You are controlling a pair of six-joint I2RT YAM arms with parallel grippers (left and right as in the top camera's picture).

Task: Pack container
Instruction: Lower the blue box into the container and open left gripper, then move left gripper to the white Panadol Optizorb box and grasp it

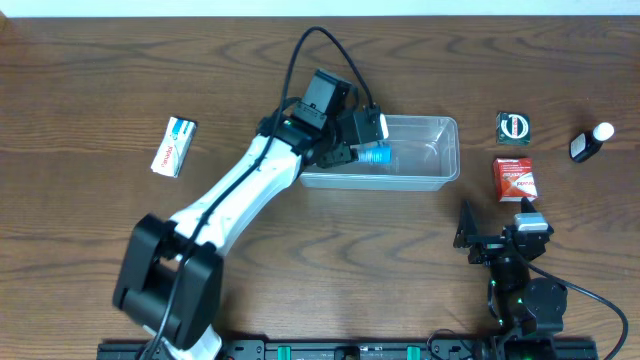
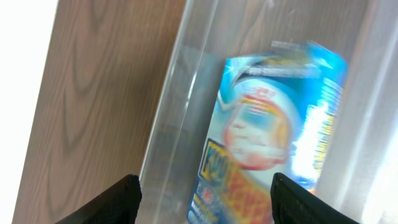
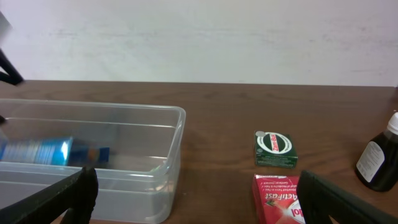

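Observation:
The clear plastic container [image 1: 440, 150] stands right of the table's middle. A blue box [image 1: 378, 155] lies inside its left end. My left gripper [image 1: 368, 143] hovers over that end, open. In the left wrist view the blue box [image 2: 273, 130] lies blurred on the container floor [image 2: 180, 124] below and between the spread fingers [image 2: 202, 186], and I cannot tell whether they touch it. My right gripper [image 1: 497, 215] is open and empty near the front right of the table. The right wrist view shows its fingers [image 3: 196, 186] apart, with the container [image 3: 168, 149] and blue box [image 3: 37, 151] ahead on the left.
A white and red box [image 1: 175, 145] lies at the far left. Right of the container are a green box [image 1: 514, 127], a red box [image 1: 515, 179] and a dark bottle with a white cap [image 1: 590, 142]. The red box [image 3: 280, 199] lies close to my right gripper.

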